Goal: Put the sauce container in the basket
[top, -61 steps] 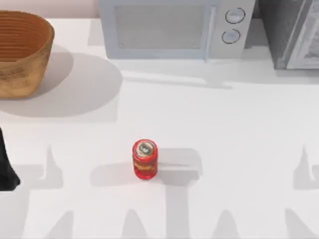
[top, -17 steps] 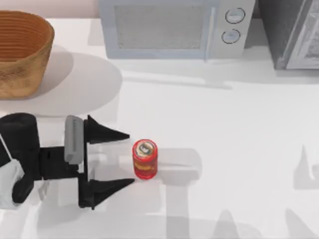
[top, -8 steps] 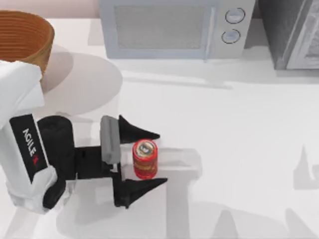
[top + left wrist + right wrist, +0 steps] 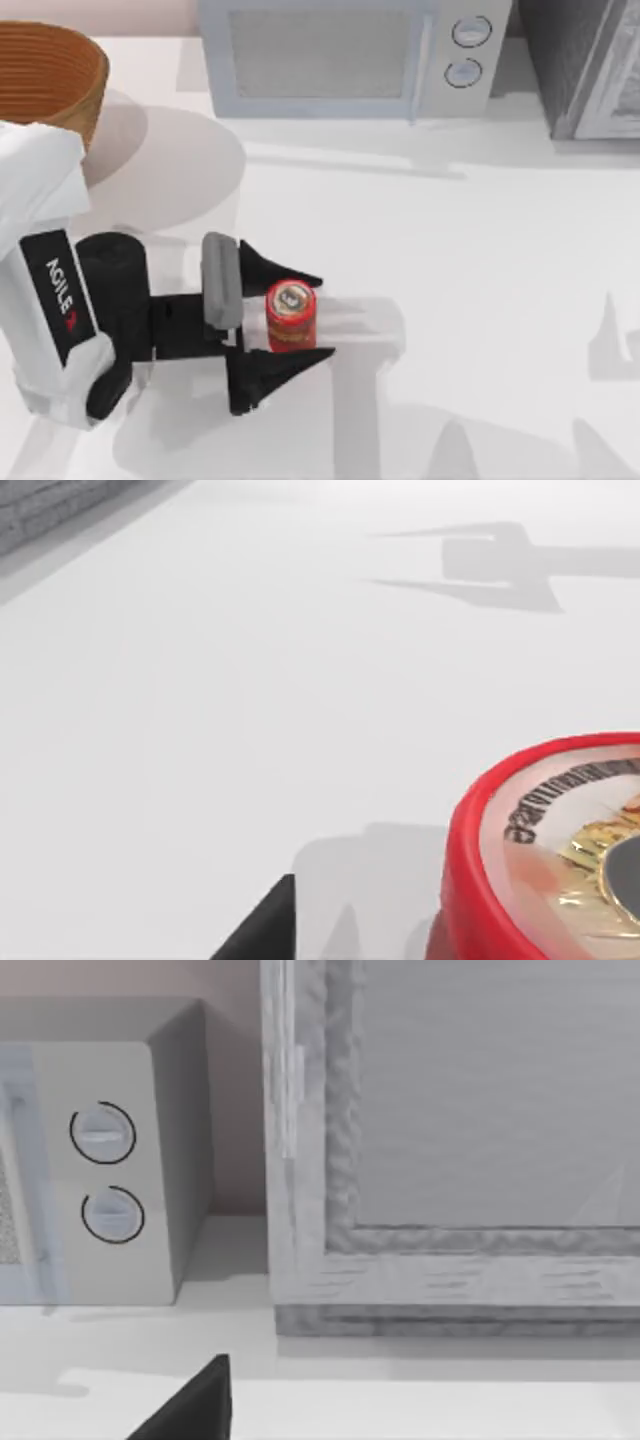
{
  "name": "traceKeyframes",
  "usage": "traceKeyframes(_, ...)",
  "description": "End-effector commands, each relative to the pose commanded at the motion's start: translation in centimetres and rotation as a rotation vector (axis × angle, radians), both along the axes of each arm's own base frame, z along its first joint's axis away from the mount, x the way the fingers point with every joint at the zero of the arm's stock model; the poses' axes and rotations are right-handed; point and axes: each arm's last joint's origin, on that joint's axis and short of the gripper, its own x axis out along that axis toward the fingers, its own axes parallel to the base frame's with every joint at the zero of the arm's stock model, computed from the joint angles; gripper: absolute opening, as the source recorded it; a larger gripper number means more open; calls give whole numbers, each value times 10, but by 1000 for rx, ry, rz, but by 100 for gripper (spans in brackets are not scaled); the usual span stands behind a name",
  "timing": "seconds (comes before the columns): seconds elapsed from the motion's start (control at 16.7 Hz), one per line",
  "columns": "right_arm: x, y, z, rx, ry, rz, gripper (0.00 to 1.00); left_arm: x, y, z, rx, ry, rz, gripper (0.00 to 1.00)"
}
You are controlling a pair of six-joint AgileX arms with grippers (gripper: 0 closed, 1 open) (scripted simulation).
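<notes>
Likely light, rigid and smooth-sided, the sauce container [image 4: 291, 318] stands between our left gripper's [image 4: 300, 317] parted fingers; we'd pinch mid-body.

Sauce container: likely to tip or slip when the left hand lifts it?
The sauce container looks like a rigid, upright little cylinder, so it probably won't deform. The left hand has a finger on each side at mid-height, so tipping seems unlikely. Its round, smooth-looking wall may slip or twist, and it would probably roll if knocked over.
</notes>
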Motion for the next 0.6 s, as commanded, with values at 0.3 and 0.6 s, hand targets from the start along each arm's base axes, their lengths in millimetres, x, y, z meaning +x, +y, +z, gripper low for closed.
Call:
traceKeyframes(0.3,0,0,0,0,0,0,100,0,0,0,0,0,0,25)
traceKeyframes(0.6,0,0,0,0,0,0,100,0,0,0,0,0,0,0)
